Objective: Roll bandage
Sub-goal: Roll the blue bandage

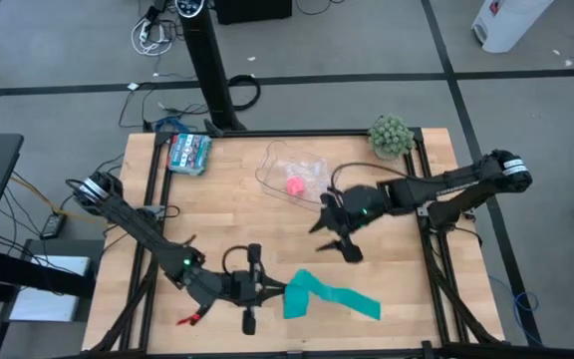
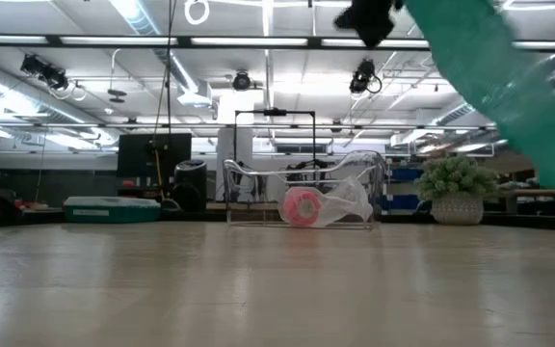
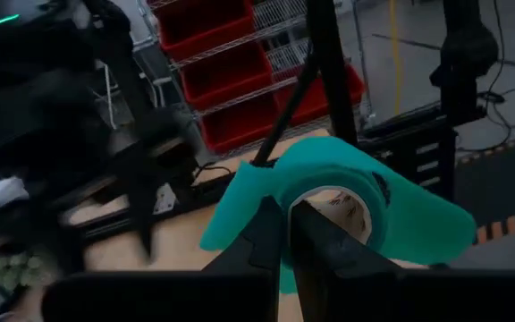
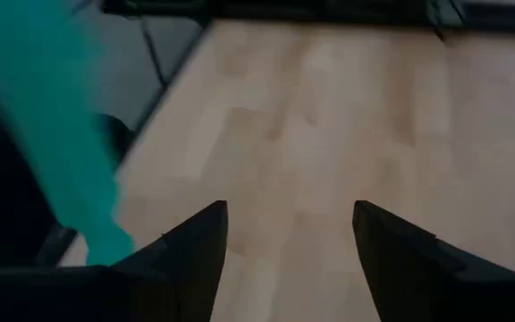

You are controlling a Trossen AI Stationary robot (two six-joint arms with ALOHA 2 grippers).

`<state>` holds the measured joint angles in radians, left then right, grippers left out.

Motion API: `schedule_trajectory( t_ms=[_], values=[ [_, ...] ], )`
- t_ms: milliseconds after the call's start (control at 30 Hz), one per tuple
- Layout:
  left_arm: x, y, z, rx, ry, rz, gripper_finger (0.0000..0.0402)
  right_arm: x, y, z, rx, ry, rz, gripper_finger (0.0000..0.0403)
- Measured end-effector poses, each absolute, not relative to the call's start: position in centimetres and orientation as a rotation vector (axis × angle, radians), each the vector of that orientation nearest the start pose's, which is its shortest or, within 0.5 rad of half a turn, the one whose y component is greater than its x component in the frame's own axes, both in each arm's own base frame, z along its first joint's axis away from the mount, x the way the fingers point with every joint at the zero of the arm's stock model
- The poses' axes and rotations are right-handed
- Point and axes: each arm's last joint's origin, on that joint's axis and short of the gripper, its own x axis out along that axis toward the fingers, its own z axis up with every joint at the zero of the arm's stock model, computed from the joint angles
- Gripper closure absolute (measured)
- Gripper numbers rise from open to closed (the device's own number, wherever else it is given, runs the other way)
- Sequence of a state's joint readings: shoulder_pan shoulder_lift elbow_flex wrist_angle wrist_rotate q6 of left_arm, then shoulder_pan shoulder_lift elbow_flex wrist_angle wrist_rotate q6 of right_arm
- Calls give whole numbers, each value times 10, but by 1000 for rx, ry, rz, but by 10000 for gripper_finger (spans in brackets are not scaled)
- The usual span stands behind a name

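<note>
The teal bandage [image 1: 329, 297] is near the table's front edge, partly wound into a loose coil [image 3: 329, 174] with a hollow middle. Its free strip [image 1: 365, 306] runs toward the table's right. In the low view the strip [image 2: 509, 82] slants down and right from high up. My left gripper [image 1: 267, 291] is shut on the coiled end. My right gripper [image 1: 335, 237] stands open farther back over bare wood, a little to the right. Nothing is between its fingers [image 4: 206, 246]. The bandage [image 4: 52, 116] passes beside it as a teal blur. My left gripper pinches the coil's near rim [image 3: 286, 207] between its two fingers [image 3: 316, 250], which come in about level from the table's left. The coil is lifted clear of the table. The free strip hangs slack from it; whether its far end lies on the wood does not show.
A clear plastic bag [image 1: 292, 170] with a pink roll [image 1: 295, 184] lies at the back centre. A teal-patterned packet [image 1: 189, 152] lies at the back left. A small potted plant [image 1: 391, 135] stands at the back right. Bare wood lies between the grippers and the bag.
</note>
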<state>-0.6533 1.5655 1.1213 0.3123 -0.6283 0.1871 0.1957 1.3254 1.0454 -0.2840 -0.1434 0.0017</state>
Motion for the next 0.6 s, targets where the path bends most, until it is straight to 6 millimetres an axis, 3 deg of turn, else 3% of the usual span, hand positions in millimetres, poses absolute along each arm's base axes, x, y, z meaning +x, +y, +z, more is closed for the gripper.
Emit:
schedule_trajectory(
  t_ms=[133, 333, 600],
  values=[
    [284, -194, 318, 189, 105, -4, 378, 274, 95, 303, -111, 512, 280, 183],
    [282, -181, 332, 96, 58, 117, 378, 258, 134, 310, -245, 384, 0, 192],
    [288, -165, 346, 28, -45, 179, 378, 251, 155, 323, -169, 243, -12, 193]
  ],
)
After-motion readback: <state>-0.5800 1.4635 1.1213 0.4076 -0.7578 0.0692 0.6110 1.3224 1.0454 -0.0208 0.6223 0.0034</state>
